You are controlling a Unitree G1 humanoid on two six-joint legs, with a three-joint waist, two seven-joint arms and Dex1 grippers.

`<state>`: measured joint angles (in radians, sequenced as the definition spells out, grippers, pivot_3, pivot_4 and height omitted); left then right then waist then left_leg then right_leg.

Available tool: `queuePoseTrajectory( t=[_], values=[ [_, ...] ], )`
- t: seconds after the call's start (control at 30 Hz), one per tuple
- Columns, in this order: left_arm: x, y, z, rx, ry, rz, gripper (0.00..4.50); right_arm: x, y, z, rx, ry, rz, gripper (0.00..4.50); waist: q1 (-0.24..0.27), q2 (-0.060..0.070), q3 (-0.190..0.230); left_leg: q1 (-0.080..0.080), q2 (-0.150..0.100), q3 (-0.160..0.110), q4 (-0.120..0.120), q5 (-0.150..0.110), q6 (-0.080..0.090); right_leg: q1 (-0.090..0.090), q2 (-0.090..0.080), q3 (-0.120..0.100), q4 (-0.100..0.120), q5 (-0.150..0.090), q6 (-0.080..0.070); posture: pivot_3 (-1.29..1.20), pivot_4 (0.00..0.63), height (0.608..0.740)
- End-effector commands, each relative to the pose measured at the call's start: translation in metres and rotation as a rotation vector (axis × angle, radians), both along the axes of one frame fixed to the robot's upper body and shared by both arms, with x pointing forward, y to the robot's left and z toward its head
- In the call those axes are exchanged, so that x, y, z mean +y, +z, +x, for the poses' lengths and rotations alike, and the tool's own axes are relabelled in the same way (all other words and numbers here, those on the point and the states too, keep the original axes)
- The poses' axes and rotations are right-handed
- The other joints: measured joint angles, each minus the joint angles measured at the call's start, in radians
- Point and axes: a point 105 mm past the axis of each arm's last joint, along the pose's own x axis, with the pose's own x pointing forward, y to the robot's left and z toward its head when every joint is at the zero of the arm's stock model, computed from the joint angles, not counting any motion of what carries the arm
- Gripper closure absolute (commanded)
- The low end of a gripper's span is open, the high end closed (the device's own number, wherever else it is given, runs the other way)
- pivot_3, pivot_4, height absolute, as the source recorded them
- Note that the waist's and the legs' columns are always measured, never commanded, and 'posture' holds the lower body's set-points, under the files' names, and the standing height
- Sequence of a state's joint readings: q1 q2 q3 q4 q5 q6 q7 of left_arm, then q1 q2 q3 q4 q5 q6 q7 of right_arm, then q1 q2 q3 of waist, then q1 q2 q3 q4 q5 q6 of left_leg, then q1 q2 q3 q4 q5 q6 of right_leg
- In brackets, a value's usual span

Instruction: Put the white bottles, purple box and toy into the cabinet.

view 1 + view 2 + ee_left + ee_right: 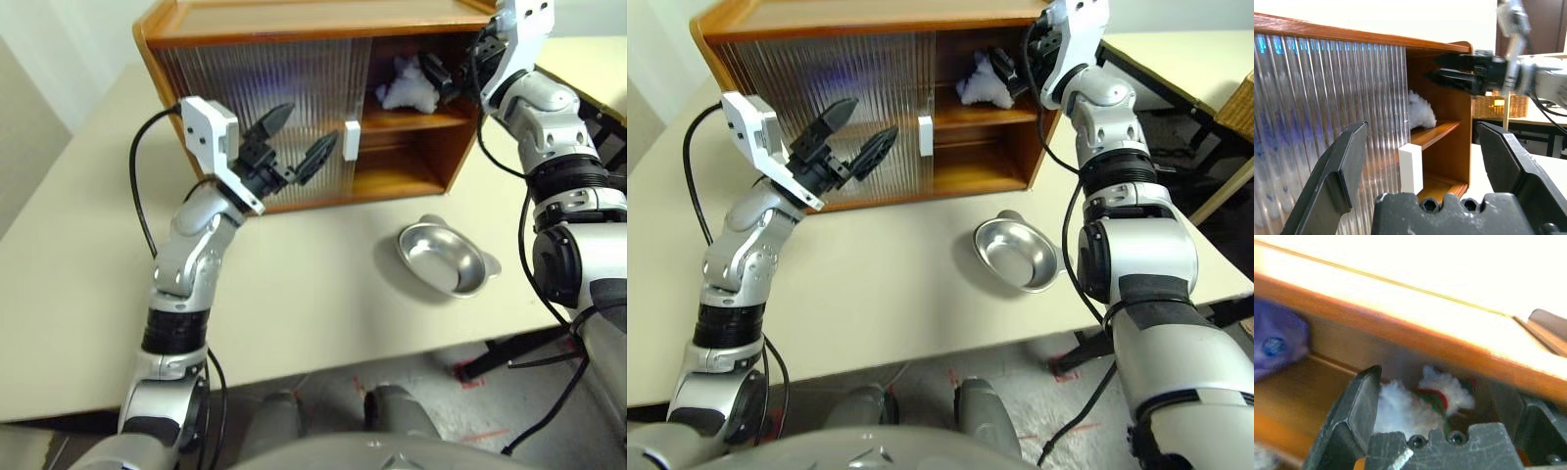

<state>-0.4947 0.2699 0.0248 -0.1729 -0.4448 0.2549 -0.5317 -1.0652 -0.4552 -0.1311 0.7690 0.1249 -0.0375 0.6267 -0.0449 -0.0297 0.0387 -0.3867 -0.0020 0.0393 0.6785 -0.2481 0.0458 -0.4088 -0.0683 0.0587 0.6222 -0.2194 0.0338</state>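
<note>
Nearest on the cream table [323, 294]: shallow silver metal dish [443, 258], empty, standing well apart from the cabinet front and toward the right side.

Left gripper [296, 141] raised above the table, just before the ribbed translucent sliding door [265, 108]; fingers spread wide, grasping nothing. From the left wrist view, white rectangular handle [1411, 168] seen between the two black fingers [1339, 171], not touched.

Beyond that, orange-brown wooden cabinet [294, 20] standing on the table, ribbed door covering its left part, right part open and showing one shelf [416, 119].

Toy [407, 86] lying on that shelf in the open right compartment: fluffy white plush, with red-and-green striped band visible in the right wrist view [1432, 399]. Not gripped.

Right gripper [441, 72] reaching in at the upper opening of the cabinet, just beside the toy; jaws released and standing apart, with the toy lying between and beyond the fingers in the right wrist view, nothing clamped. Contact between fingertip and plush: cannot tell.

Purple box [1276, 345] seen farther along the same shelf, behind the ribbed door side; lilac body with a round white-and-blue logo. A bluish smear behind the ribbed door [279, 73] in the eye view, too indistinct to identify.
</note>
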Motion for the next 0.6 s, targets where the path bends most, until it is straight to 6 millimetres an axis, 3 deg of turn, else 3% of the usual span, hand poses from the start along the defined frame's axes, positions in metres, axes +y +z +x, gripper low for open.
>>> queuePoseTrajectory(
  t=[0.03, 0.2, 0.27, 0.47, 0.6],
  values=[
    [-0.003, -0.005, 0.002, 0.016, -0.016, 0.009, 0.0, 0.006, -0.005, -0.038, 0.051, 0.139, 0.137, 0.02, 0.002, 0.0, 0.0, -0.001, 0.0, -0.001, 0.0, 0.0, 0.0, 0.0, 0.0, 0.0, 0.0, 0.0, 0.0, -0.05, 0.0, 0.74],
    [-0.003, -0.005, 0.003, 0.02, -0.03, 0.014, 0.0, 0.006, -0.038, -0.099, 0.202, 0.251, 0.276, 0.02, 0.005, 0.001, 0.0, -0.001, 0.0, -0.001, 0.0, 0.0, 0.0, -0.001, -0.001, -0.001, 0.001, 0.0, 0.001, -0.07, 0.0, 0.74],
    [-0.003, -0.005, 0.004, 0.02, -0.034, 0.017, 0.0, -0.006, -0.062, -0.118, 0.29, 0.22, 0.323, 0.02, 0.004, 0.001, 0.0, -0.001, 0.0, 0.0, 0.0, -0.001, -0.002, -0.001, 0.0, -0.001, 0.0, -0.001, 0.001, -0.08, 0.0, 0.74],
    [-0.004, -0.006, 0.004, 0.023, -0.048, 0.022, 0.0, -0.05, -0.104, -0.147, 0.482, 0.113, 0.59, 0.02, -0.002, 0.0, 0.0, 0.001, 0.0, 0.003, 0.002, -0.002, -0.003, 0.002, 0.0, 0.001, -0.002, -0.003, 0.006, -0.09, 0.0, 0.74],
    [-0.006, -0.007, 0.002, 0.027, -0.054, 0.022, 0.0, -0.071, -0.118, -0.154, 0.564, 0.091, 0.839, 0.02, -0.018, 0.0, 0.0, 0.002, 0.0, 0.004, 0.002, -0.002, -0.003, 0.002, 0.0, 0.002, -0.002, -0.003, 0.003, -0.09, 0.0, 0.74]
  ],
)
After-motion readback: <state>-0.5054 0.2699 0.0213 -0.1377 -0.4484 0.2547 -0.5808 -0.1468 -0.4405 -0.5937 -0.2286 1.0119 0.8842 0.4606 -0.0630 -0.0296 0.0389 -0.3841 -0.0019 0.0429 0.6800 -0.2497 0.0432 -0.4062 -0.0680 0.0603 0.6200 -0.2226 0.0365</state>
